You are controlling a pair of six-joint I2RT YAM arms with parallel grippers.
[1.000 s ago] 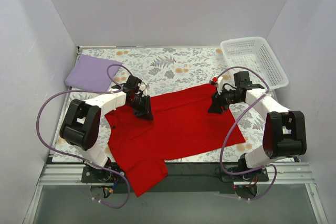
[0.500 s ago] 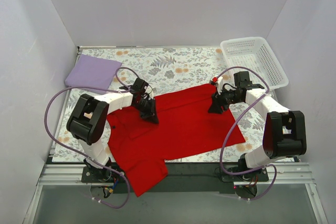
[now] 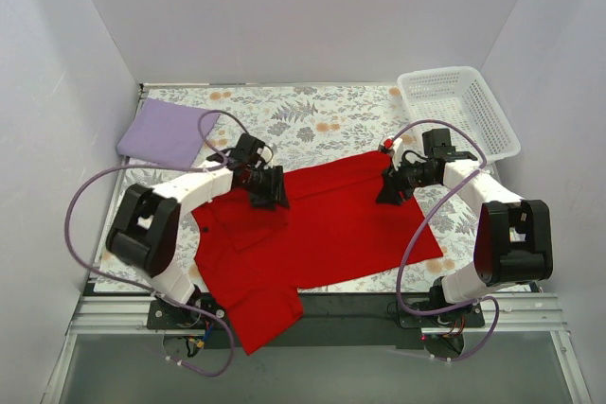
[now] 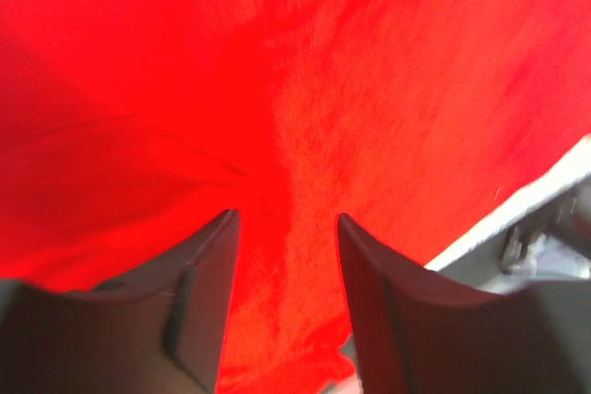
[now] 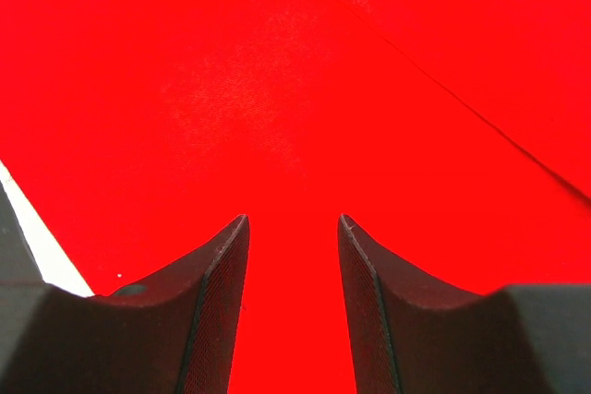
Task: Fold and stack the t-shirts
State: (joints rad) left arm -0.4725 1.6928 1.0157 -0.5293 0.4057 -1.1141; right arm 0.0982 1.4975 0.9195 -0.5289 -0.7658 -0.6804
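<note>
The left gripper [image 3: 273, 194] has shifted right along the red shirt's [image 3: 322, 229] upper edge, and it and the unmoved right gripper [image 3: 386, 196] both stand open, so no grasp is made.

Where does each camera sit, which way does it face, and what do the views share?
Top external: above and behind the bases, looking down on table, red shirt, lilac shirt, basket; left arm and right arm show.
Left wrist: on the left arm, facing down at the red shirt; its jaws, apart, show.
Right wrist: likewise on the right arm; jaws apart.
Shared: all see the red shirt.
</note>
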